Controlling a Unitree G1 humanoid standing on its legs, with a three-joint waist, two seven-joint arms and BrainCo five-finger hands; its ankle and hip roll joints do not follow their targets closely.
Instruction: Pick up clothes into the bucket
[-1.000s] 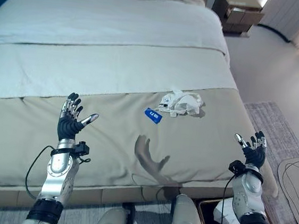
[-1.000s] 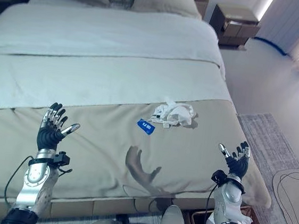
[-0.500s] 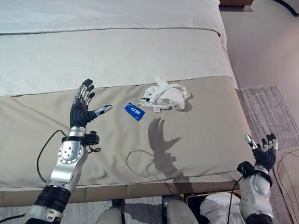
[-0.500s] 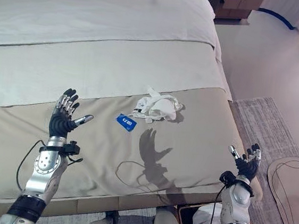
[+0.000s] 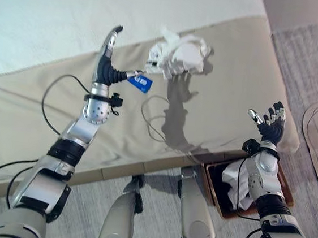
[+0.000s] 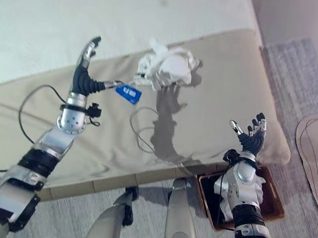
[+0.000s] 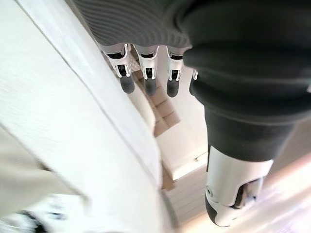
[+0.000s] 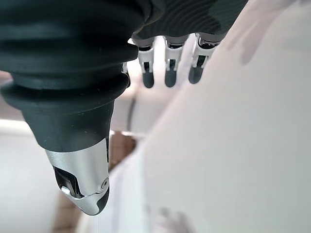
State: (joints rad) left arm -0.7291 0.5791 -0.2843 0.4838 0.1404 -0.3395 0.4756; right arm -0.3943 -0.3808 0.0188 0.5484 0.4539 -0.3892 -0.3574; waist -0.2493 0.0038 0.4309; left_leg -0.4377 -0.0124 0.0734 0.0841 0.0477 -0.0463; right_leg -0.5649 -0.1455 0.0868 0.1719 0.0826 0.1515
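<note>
Overhead, left hand [image 5: 106, 68] fingers straight beside white clothes [image 5: 180, 56], blue tag [image 5: 140, 82] unreadable; right hand [image 5: 269, 128] spread, empty.

We are extending our left arm forward, the left hand [image 5: 106, 62] raised with fingers straight and thumb spread sideways. We are holding the right hand [image 5: 271, 126] upright on a bent arm, fingers splayed, gripping nothing.
</note>
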